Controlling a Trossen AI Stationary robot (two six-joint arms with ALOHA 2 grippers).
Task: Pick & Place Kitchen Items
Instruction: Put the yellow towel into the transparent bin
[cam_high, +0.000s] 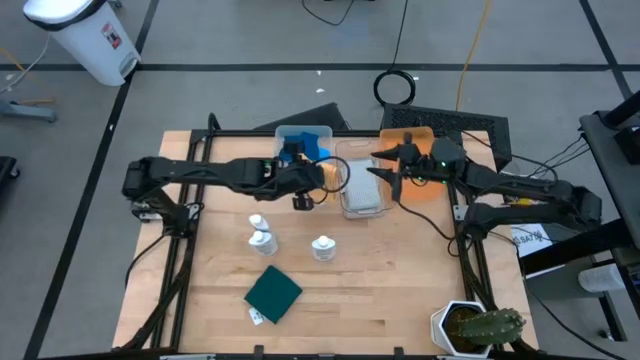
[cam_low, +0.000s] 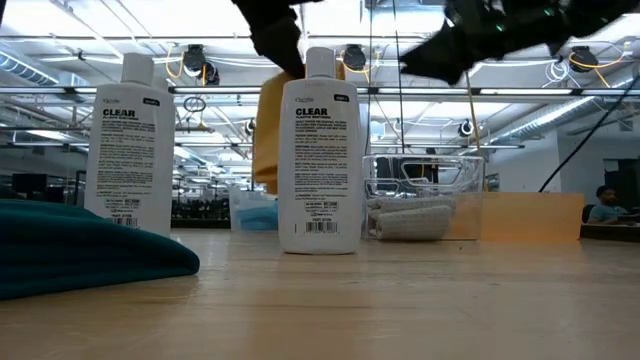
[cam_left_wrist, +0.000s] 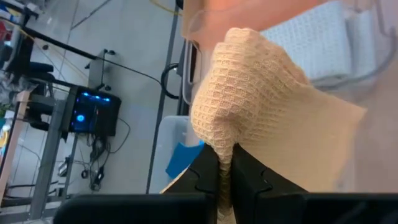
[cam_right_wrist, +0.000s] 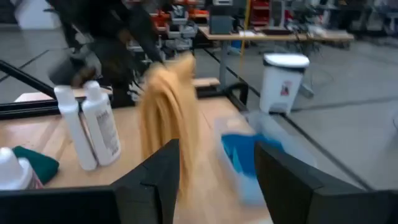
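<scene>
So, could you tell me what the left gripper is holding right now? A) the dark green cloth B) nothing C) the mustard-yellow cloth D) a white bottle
C: in the left wrist view the left gripper is shut on the mustard-yellow cloth, which hangs lifted above the table beside the bins.

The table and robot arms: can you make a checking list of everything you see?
Surface: wooden table.
Job's things: three white bottles; dark green cloth lying flat; grey cloths in a clear bin; blue pieces in another bin; mustard cloth hanging.
Clutter: potted cactus, orange tray.
Grippers: left gripper shut on the mustard cloth; right gripper open, facing it.
Cables: coil on floor.
Surroundings: white bin.
</scene>
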